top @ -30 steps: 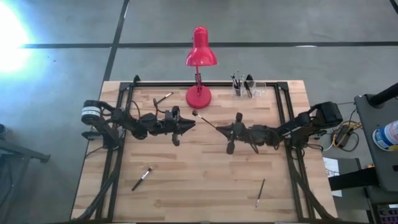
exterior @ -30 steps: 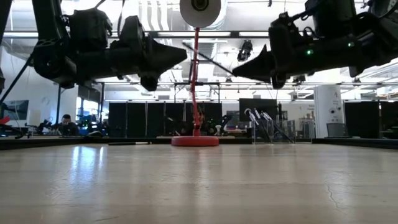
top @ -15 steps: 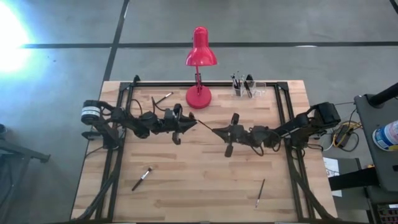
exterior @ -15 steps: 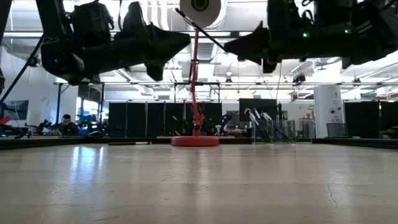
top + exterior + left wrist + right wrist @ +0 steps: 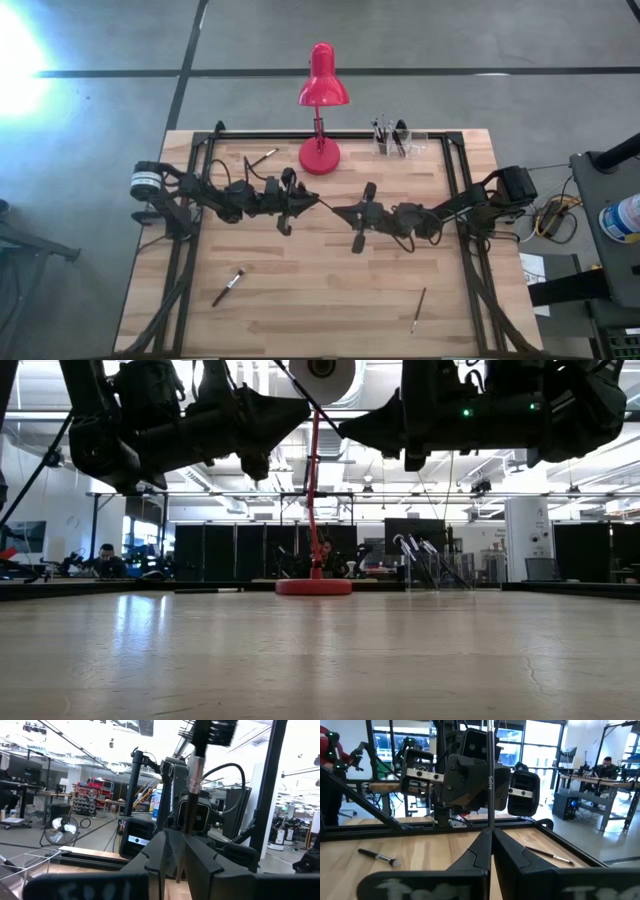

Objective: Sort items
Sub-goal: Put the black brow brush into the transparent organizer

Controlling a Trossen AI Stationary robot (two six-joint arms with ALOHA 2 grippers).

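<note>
One dark-handled brush (image 5: 323,206) hangs in the air between my two grippers over the table's middle, slanting up in the low view (image 5: 318,403). My right gripper (image 5: 338,211) is shut on it, and my left gripper (image 5: 308,203), facing it tip to tip, is part open around it. Other brushes lie flat on the table: one near-left (image 5: 228,287), one near-right (image 5: 418,310), one far-left (image 5: 262,157). More stand in a clear holder (image 5: 393,141) at the far edge. My left gripper has the brush between its two fingers (image 5: 160,850), on the handle just below the silvery ferrule (image 5: 188,820). It comes level from the table's left. The bristle head (image 5: 216,731) sticks up past the fingers, clear of the table. My right gripper pinches the thin handle (image 5: 490,815) between its two fingertips (image 5: 479,845), coming level from the table's right. The handle rises out of the fingers toward the left gripper. The brush is lifted clear of the table.
A red desk lamp (image 5: 320,95) stands on its round base (image 5: 320,156) at the far middle, just beyond the grippers. A black frame (image 5: 330,134) runs along the far edge and both sides. Bare wood lies on the near half between the two loose brushes.
My right gripper has carried the brush toward the table's left and slightly up until its bristle end reached the left gripper. My left gripper has risen a little and edged toward it. The two grippers now stand tip to tip on the brush.
</note>
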